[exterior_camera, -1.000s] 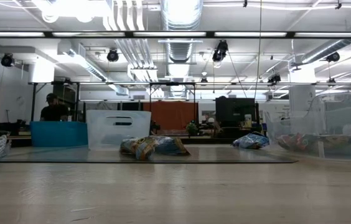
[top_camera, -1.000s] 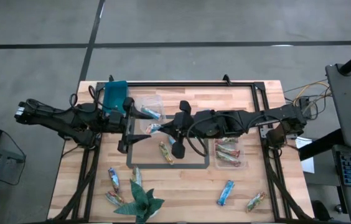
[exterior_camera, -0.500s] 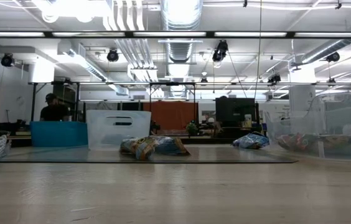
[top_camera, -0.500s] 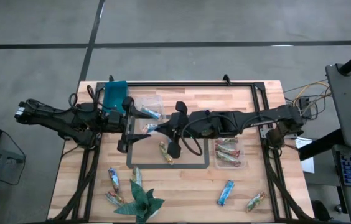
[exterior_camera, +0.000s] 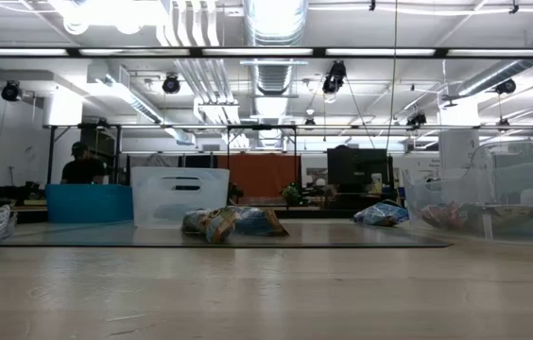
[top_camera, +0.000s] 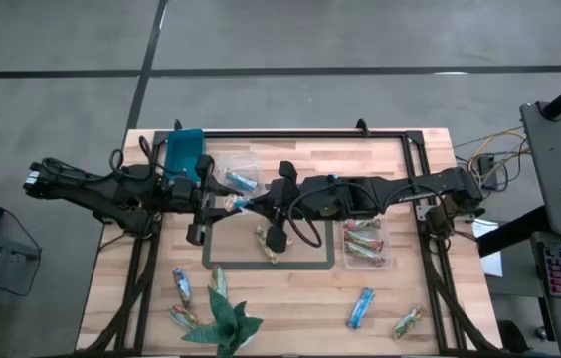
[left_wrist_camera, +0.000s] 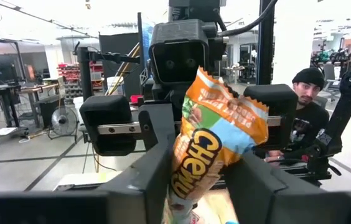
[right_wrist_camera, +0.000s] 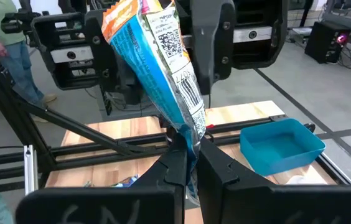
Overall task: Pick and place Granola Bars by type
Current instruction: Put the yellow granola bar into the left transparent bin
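High view: I see both arms meeting over the middle of the table [top_camera: 400, 159], above the dark-framed mat [top_camera: 315, 261]. My right gripper [right_wrist_camera: 187, 163] is pinched tight on the lower end of a blue granola bar [right_wrist_camera: 163, 62], holding it upright in the air. My left gripper [left_wrist_camera: 197, 186] has its fingers on either side of the same bar [left_wrist_camera: 216, 140]; they look pressed to the wrapper, though I cannot tell whether that grip is firm.

One clear tub [top_camera: 241, 177] near the left arm holds a blue bar, and another tub [top_camera: 365, 244] on the right holds brown and red ones. A brown bar [top_camera: 265, 244] lies on the mat; more lie loose along the near edge beside the green paper plant [top_camera: 223, 323]. A blue bin [top_camera: 183, 151] sits at the far-left corner.

A person [left_wrist_camera: 306, 106] shows beyond the table.
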Robot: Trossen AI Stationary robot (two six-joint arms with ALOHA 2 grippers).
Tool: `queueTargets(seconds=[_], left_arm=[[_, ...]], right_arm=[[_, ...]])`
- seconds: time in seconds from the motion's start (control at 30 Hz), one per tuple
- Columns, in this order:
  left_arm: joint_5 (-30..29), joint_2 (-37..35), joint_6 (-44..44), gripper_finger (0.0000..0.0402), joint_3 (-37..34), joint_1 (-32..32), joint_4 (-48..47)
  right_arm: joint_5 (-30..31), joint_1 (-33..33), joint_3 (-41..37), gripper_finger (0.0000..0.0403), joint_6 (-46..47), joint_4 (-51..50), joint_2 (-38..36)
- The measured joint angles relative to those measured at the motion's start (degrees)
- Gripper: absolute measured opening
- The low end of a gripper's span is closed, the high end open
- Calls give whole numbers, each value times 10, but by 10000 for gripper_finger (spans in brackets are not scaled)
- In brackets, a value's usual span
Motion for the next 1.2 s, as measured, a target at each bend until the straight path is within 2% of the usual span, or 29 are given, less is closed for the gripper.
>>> queueTargets(seconds=[0.17,0.33,0.53,0.67,0.87,1.03,1.2], left_arm=[[-12,0,-3,77,4,0,2],[-32,0,-8,21,9,0,5],[-39,0,-5,11,14,1,3],[-57,0,9,8,24,4,-4],[-115,8,47,6,74,30,-127],[-117,42,47,5,148,79,-263],[-110,111,46,4,252,125,-418]], right_arm=[[0,0,2,12,-3,1,0],[2,0,7,44,-35,-1,-4],[-2,4,28,93,-43,-34,-24],[-1,9,42,114,-41,-103,-39],[-1,35,44,129,-19,-183,-58],[1,60,43,126,-11,-244,-68],[3,70,43,121,-12,-249,-74]])
